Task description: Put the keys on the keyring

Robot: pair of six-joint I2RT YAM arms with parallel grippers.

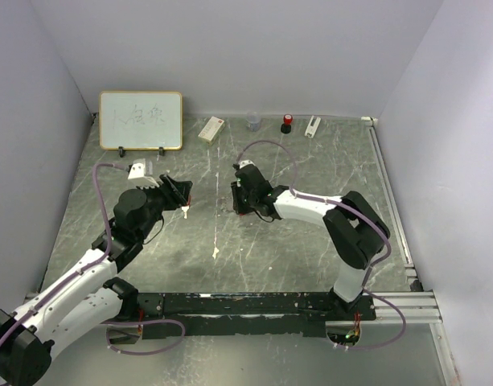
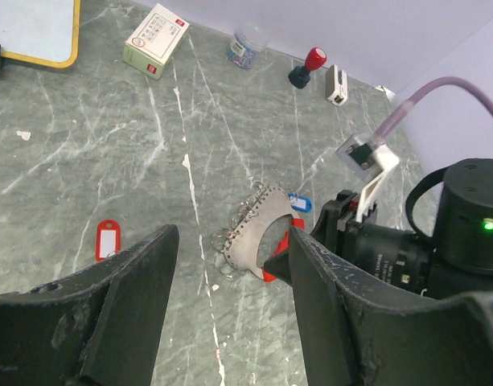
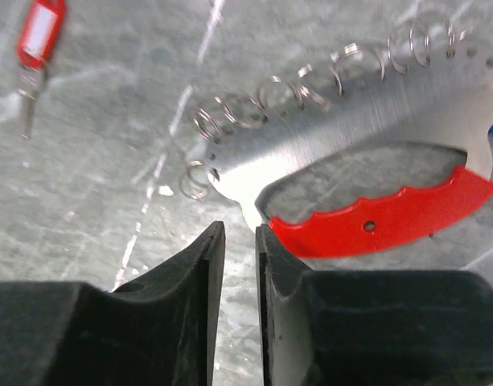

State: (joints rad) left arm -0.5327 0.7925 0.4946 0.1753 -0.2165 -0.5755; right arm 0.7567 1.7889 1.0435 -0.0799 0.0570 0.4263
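The keyring (image 3: 326,153) is a silver crescent plate with several small wire rings along its outer edge and a red grip (image 3: 391,217). It lies flat on the table (image 2: 85,161). My right gripper (image 3: 240,229) hovers at the plate's lower end, jaws a narrow gap apart with only table showing between them. The red-headed key (image 3: 39,32) lies apart to the left (image 2: 106,239). Beyond the keyring lies the blue-headed key (image 2: 300,203). My left gripper (image 2: 232,233) stands wide open above the table near the keyring (image 2: 250,233), holding nothing.
Along the back wall stand a whiteboard (image 1: 141,121), a white box (image 1: 211,129), a clear cup (image 1: 252,121), a red-topped stamp (image 1: 286,124) and a small white item (image 1: 312,126). The right arm's wrist (image 2: 463,233) sits well apart from the left gripper's right finger.
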